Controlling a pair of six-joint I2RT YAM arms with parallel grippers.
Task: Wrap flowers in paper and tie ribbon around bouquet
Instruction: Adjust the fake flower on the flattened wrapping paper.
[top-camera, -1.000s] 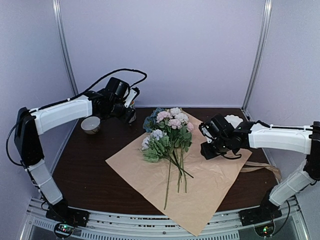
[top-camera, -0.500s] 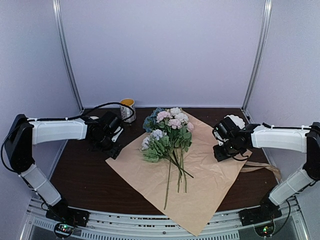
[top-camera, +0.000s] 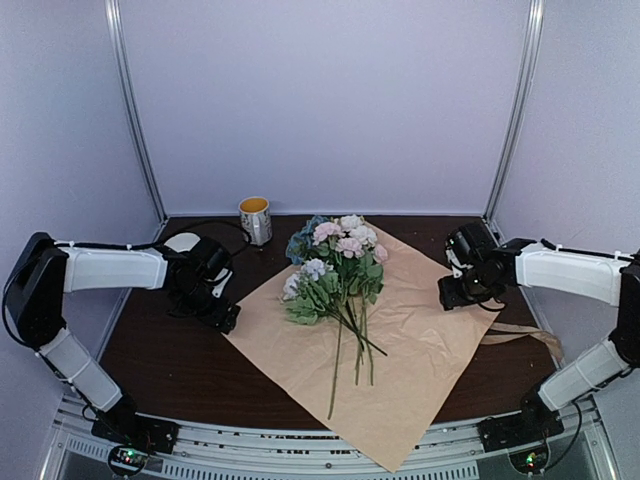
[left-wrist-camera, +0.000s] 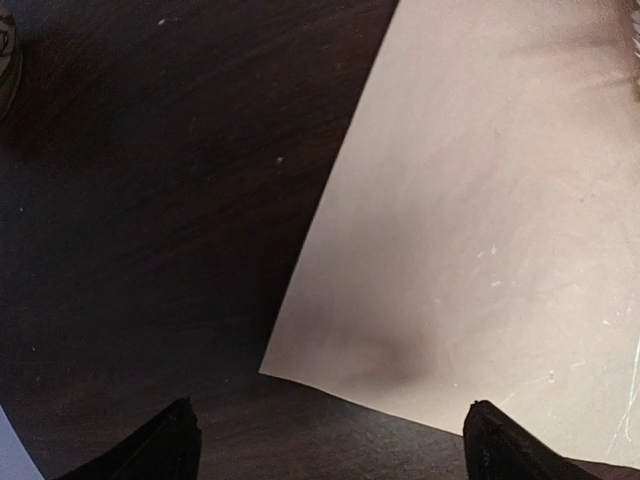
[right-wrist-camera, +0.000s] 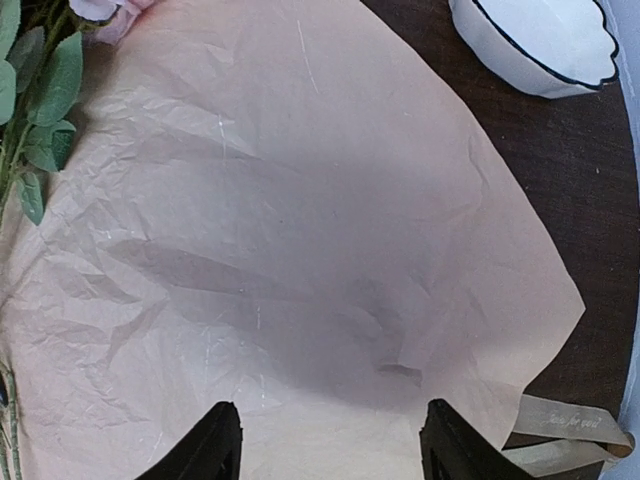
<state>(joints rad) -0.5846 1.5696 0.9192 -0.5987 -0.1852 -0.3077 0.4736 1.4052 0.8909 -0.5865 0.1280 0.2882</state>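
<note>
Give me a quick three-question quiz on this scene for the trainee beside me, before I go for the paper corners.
1. True or false: the bunch of white, pink and blue flowers with long green stems lies on the large thin square paper sheet, blooms toward the far wall.
2. Which face of the paper is up? A) sage green B) kraft tan C) white
3. Short answer: what lies on the dark wooden table against the paper's right corner, close below the open right gripper?

Key: 1 true. 2 B. 3 the flat beige ribbon.
</note>
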